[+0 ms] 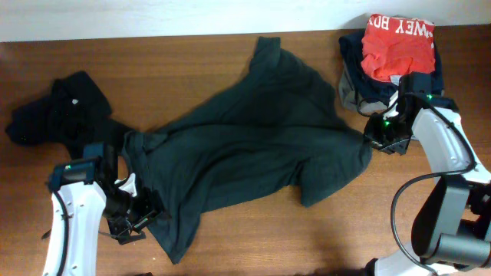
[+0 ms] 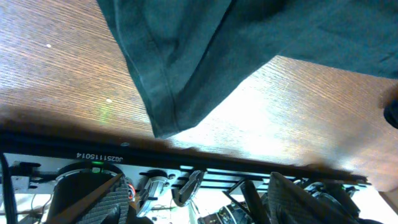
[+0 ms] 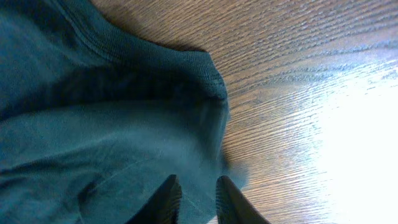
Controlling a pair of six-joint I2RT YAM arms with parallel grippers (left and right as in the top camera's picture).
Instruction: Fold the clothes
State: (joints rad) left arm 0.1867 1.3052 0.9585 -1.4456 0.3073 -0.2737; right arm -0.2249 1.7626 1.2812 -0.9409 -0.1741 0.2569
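Wooden table [image 1: 192, 61]: dark green T-shirt [image 1: 253, 146] lies diagonally, lower-left hem by left pincer [image 1: 130, 221] (state unclear), right corner under slightly parted right pincer [image 3: 196, 185].

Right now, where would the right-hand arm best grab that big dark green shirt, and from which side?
Probably the stitched corner at the right edge of the dark green shirt, coming in from the right over the bare table. There the cloth ends in a thin, flat edge on the wood, while the middle is bunched and creased.
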